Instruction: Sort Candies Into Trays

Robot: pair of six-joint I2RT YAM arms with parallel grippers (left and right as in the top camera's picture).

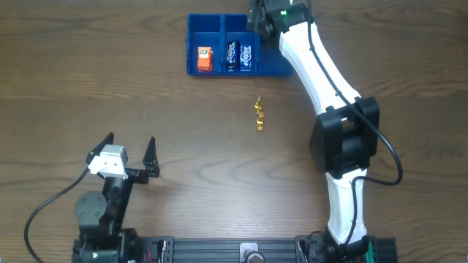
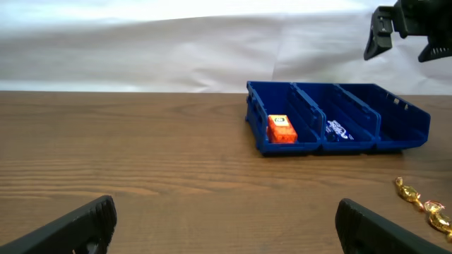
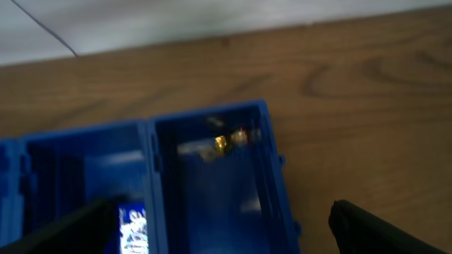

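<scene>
Right gripper (image 3: 222, 236) hangs released, black fingers spread wide, above the end compartment of the blue plastic tray (image 3: 277, 185), where a crinkled gold-foil candy (image 3: 224, 142) lies. The middle compartment holds glossy blue-wrapped candies (image 1: 242, 55), the far one a boxy orange candy (image 1: 205, 60). Loose gold candies (image 1: 259, 115) sit in a short line on the wood-grain tabletop (image 1: 183, 146); left gripper (image 1: 131, 151) rests open and empty, well apart.

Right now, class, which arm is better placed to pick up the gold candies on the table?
Probably right: the right fingers hang open over the tray, above its compartment holding gold candy, nearer the loose gold candies than the left fingers.
</scene>
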